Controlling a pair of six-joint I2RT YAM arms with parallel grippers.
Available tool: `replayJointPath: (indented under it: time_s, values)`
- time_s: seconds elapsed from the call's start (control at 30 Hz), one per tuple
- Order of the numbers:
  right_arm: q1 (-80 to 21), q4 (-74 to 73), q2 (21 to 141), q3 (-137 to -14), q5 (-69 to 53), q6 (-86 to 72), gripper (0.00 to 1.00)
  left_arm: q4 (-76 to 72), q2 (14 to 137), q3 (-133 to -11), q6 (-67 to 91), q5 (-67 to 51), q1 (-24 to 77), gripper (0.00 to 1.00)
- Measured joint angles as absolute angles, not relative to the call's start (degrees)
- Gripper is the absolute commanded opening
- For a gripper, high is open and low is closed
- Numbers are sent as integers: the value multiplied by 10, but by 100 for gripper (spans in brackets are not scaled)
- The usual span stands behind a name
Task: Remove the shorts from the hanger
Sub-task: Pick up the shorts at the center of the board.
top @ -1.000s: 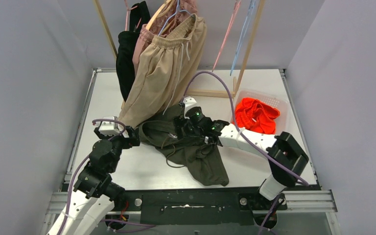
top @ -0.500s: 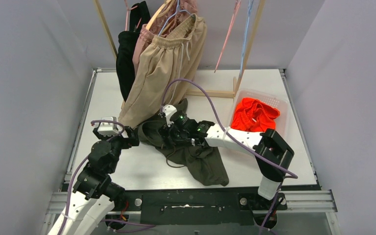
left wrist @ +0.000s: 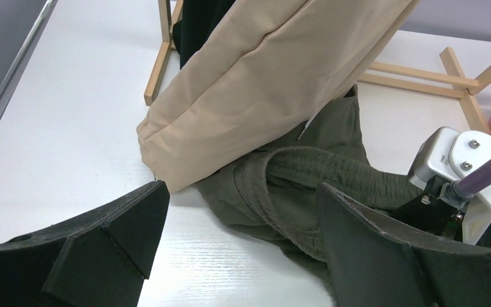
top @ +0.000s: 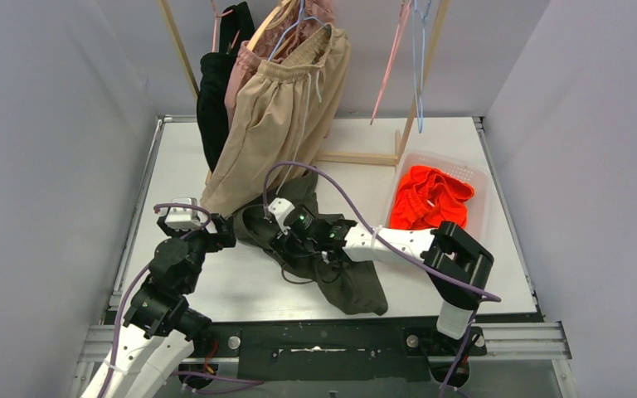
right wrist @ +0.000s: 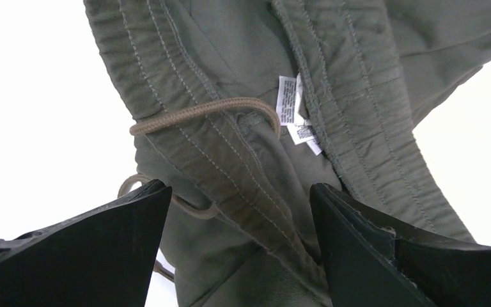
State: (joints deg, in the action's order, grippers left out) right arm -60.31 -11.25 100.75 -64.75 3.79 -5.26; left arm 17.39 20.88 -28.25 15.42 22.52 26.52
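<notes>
**Colleague:** Where are the olive shorts (top: 357,286)?

**Me:** Lying crumpled on the surface (top: 182,157). My right fingers (right wrist: 83,249) hang spread wide just over their waistband and drawstring, gripping nothing.

**Colleague:** And your left?

**Me:** The left fingers (left wrist: 102,236) are also apart, held high above the surface. The beige shorts (top: 278,116) hang on a hanger, and the orange shorts (top: 431,195) lie in the basket (top: 448,162)

Four pairs of shorts show: one olive pair (top: 357,286), one orange pair (top: 431,199), one beige pair (top: 278,124) and one pink pair (top: 243,73). One black garment (top: 212,108) may be a fifth, though it is mostly hidden. There are also one basket (top: 481,186), one wooden rack (top: 357,157) and two bare hangers, a pink hanger (top: 387,68) and a blue hanger (top: 419,50).
</notes>
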Motion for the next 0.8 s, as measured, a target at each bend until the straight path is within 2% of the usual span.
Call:
replayJointPath:
  time_s: [0.27, 0.5, 0.8]
  values:
    - [-591, -117, 1010, -670, 87, -46, 87, 174, 209, -283, 154, 224, 265, 86]
    - [-506, -63, 1012, -646, 11, -88, 88, 174, 211, -283, 154, 219, 265, 85]
    - [-545, -63, 1096, -663, -22, -75, 85, 174, 211, -283, 153, 216, 265, 86]
